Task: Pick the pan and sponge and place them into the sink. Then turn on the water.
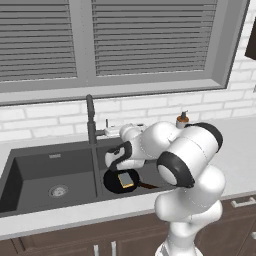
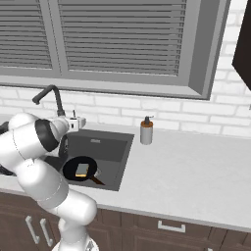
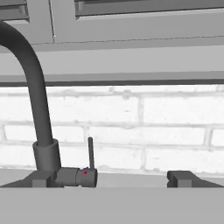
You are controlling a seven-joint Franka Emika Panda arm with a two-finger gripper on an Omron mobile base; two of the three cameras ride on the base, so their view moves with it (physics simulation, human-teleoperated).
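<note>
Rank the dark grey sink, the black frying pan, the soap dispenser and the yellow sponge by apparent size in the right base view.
1. Dark grey double-basin sink, partly hidden by the arm.
2. Round black frying pan.
3. Brown-and-grey soap dispenser.
4. Yellow rectangular sponge, lying in the pan.
The dispenser stands farther back, so its rank is less sure.

Kitchen: sink (image 1: 30,167), faucet (image 3: 37,105), countertop (image 2: 196,166)

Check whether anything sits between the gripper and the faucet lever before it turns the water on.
Nothing visible does. In the hand view the open gripper faces the faucet, whose thin upright lever stands ahead, slightly left, with bare brick wall behind.
</note>
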